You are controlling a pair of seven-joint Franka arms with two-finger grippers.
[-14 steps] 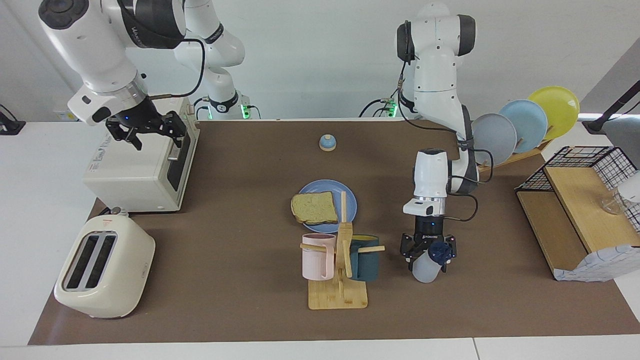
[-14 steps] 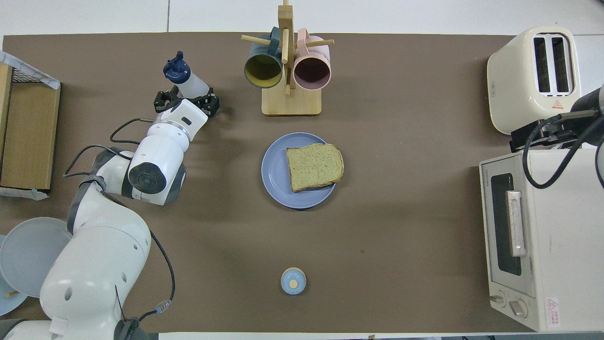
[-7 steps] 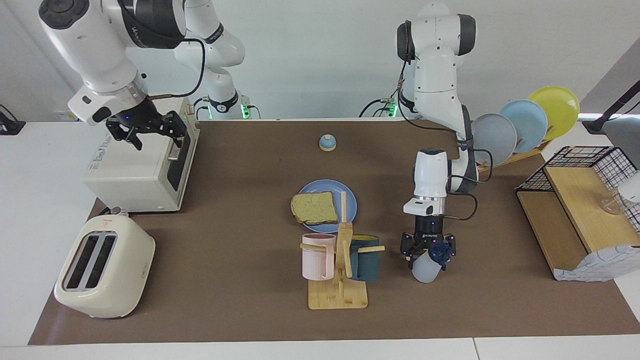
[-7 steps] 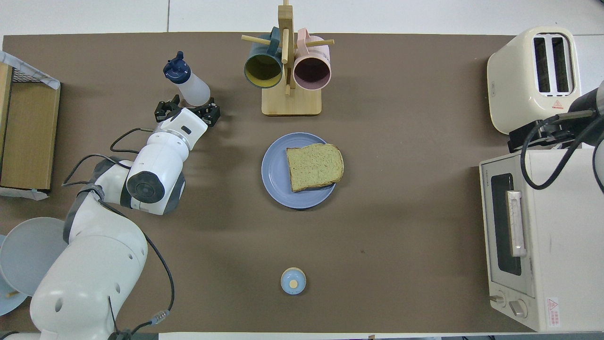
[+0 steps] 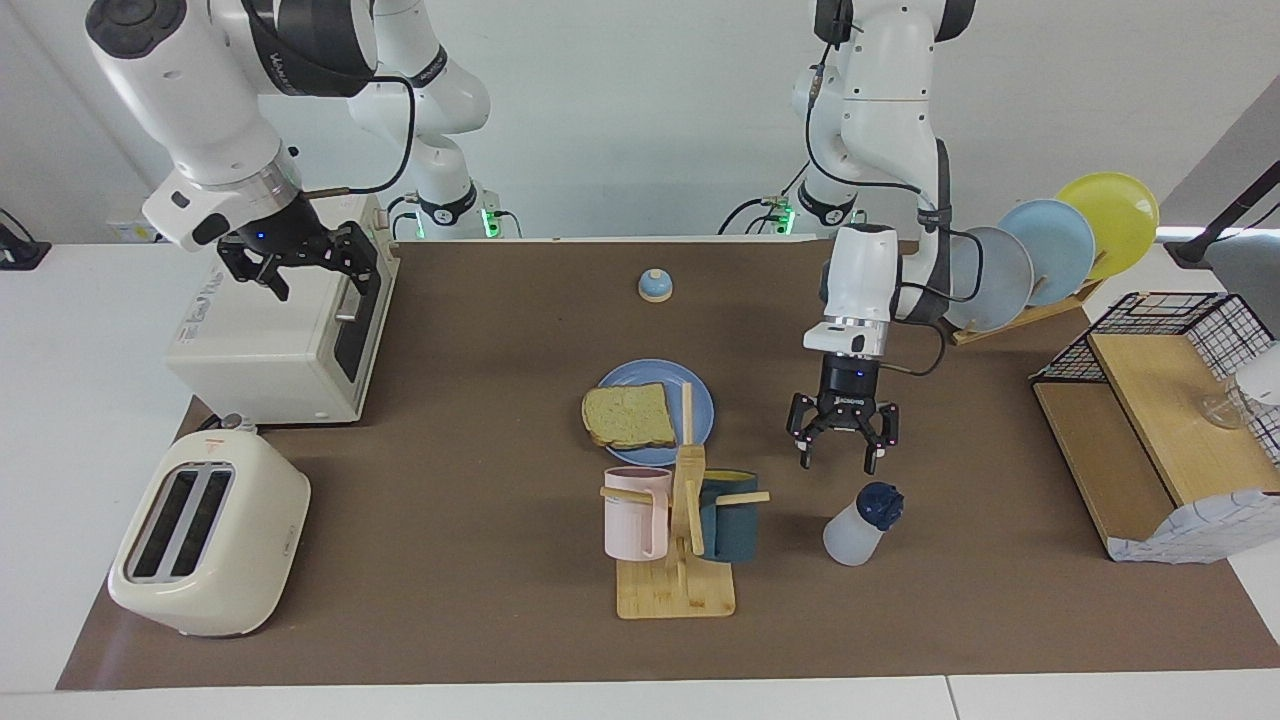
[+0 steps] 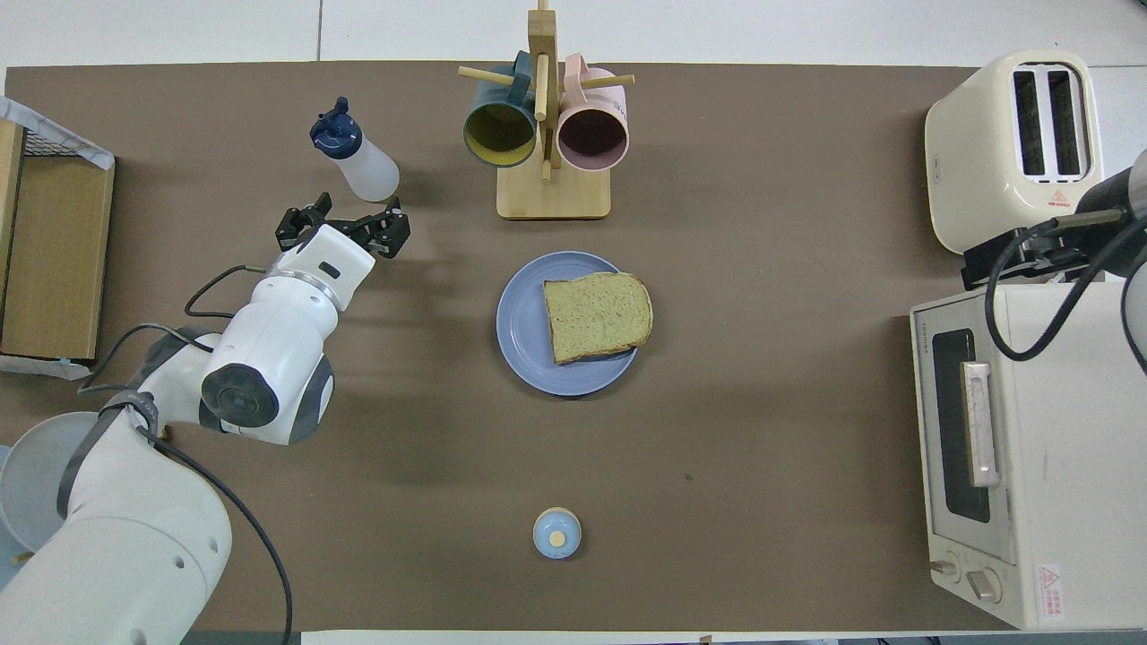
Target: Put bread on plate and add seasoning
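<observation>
On the brown table (image 5: 480, 400), the seasoning (image 5: 858, 524) stands just beyond the left gripper (image 5: 842, 452)'s spread jaws.

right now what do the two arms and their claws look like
Both arms are glossy white, rounded segments with dark grey joint bands and round dark end caps. Loose black cables run along each forearm to the wrist. A silver ring sits above each black wrist module. The left claw and right claw are black linkage-style two-finger units.

Our left gripper (image 5: 841, 447) hangs raised, tilted well forward, jaws spread, nothing held. Our right gripper (image 5: 300, 262) waits up high, pointing down, jaws apart too.
</observation>
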